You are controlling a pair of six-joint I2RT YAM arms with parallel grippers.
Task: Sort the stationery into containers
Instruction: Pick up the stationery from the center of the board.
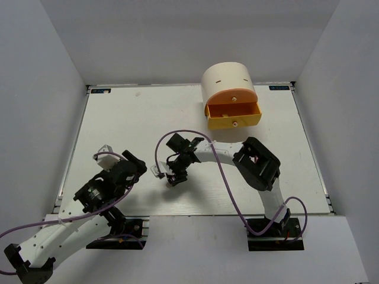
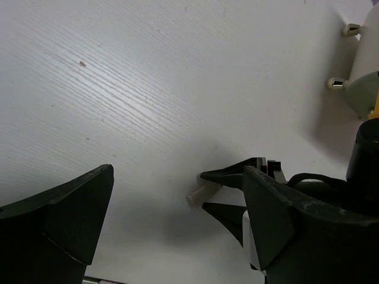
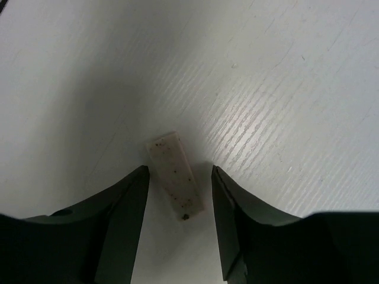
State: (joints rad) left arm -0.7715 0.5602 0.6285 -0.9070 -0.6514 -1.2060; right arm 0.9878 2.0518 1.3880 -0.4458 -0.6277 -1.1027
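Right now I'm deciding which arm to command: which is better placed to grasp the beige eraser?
Right. The right gripper is closing with its fingers straddling the eraser on the table. The left gripper is open over bare table, off to the side of it.

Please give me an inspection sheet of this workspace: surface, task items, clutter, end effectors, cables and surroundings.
Surface: white wood-grain table, a few small specks.
Job's things: one speckled beige eraser lying flat on the table; cream desk unit at the far right, its orange drawer pulled open, contents unclear. Other stationery: nothing seen.
Clutter: nothing seen.
End effectors: right end effector closing, fingers either side of the eraser with a small gap on each side; left end effector open, holding nothing.
Cables: right arm's purple cable loops from wrist to base; left arm's purple cable runs along the arm.
Surroundings: plain pale walls on three sides.
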